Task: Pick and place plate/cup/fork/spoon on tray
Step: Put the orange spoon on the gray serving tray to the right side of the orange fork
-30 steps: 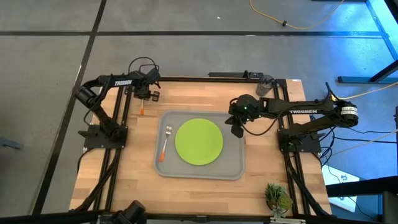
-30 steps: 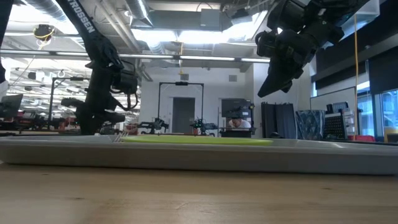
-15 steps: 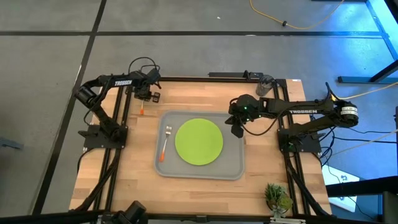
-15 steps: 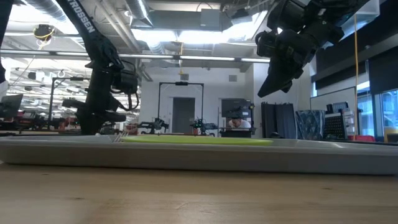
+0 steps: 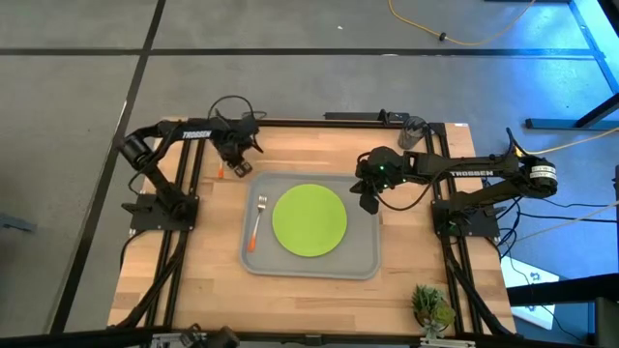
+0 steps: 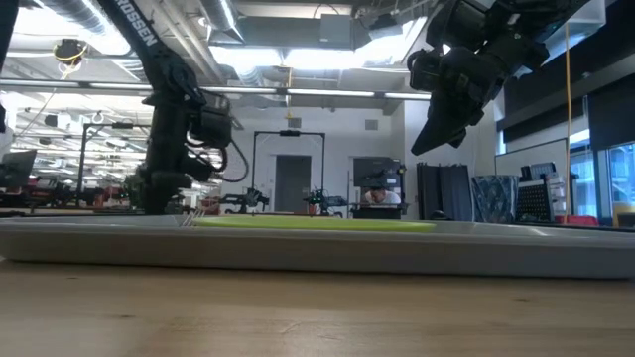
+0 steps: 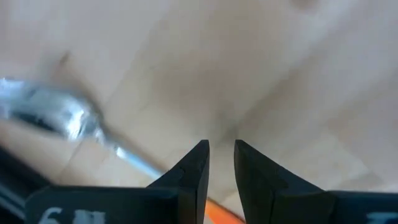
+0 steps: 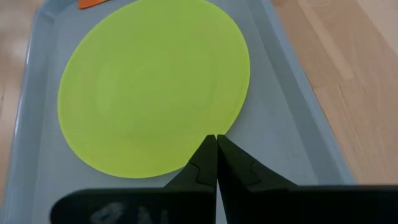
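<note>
The spoon (image 7: 56, 115) is lying on the desk (image 5: 319, 145) at the upper left of the high view, just outside the tray (image 5: 372, 259) holding the plate (image 5: 309, 220) and fork (image 5: 257, 220). The left hand (image 7: 221, 163) is hovering over it, fingers narrowly parted, off the handle. A descent here risks missing or nudging the spoon, while the right hand (image 8: 216, 152), pinched shut, is waiting above the tray's right side.

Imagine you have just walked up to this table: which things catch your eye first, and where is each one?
The lime-green plate stands out most, lying in the middle of the light-grey tray, with the orange-handled fork beside it on the tray's left part. The right pincer hangs shut above the tray's right edge, while the left pincer, slightly open, is low over the spoon on the bare wood beyond the tray's far left corner.
</note>
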Available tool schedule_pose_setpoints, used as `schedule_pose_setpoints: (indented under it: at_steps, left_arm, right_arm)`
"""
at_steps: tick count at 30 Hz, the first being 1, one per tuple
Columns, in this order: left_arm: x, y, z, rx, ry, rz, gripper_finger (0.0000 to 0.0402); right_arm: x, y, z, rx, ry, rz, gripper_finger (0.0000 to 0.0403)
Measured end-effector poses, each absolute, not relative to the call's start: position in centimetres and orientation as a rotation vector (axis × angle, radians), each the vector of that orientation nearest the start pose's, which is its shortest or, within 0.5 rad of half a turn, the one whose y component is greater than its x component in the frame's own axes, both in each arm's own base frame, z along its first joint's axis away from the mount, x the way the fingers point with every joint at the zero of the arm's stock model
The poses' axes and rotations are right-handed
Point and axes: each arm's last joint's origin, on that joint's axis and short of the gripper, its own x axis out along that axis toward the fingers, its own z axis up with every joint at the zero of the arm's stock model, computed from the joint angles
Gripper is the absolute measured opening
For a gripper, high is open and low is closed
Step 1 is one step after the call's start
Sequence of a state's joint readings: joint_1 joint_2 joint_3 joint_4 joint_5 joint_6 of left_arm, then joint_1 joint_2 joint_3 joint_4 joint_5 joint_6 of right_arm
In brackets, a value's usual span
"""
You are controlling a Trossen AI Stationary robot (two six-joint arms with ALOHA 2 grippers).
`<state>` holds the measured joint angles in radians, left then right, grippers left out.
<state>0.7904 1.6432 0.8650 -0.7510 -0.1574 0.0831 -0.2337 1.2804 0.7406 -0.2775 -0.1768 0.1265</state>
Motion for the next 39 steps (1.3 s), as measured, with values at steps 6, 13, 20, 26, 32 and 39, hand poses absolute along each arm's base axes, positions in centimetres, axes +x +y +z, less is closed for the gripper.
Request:
schedule_pose_setpoints:
  at_steps: [6, 13, 20, 26, 32, 39]
  left_arm:
    - [19.5, 17.2, 14.2, -0.312, 1.550, 0.629, 0.0068]
    - [18.4, 18.3, 14.2, -0.659, 1.402, 1.015, 0.0068]
    - [17.3, 19.3, 14.1, -0.889, 1.309, 1.134, 0.0068]
    - [16.9, 18.5, 15.0, -0.857, 1.359, 1.157, 0.0068]
    - [16.7, 20.0, 18.5, -0.895, 1.204, 1.220, 0.0068]
    - [15.4, 22.1, 20.1, -1.002, 1.107, 1.318, 0.0068]
  right_arm:
    - [24.6, -5.3, 21.2, 0.286, 0.797, -0.105, 0.0006]
    - [24.6, -5.3, 21.2, 0.290, 0.797, -0.106, 0.0006]
    - [24.6, -5.3, 21.2, 0.290, 0.797, -0.106, 0.0006]
    - [24.6, -5.3, 21.2, 0.290, 0.797, -0.106, 0.0006]
    - [24.6, -5.3, 21.2, 0.288, 0.797, -0.105, 0.0006]
    - [24.6, -5.3, 21.2, 0.288, 0.795, -0.105, 0.0006]
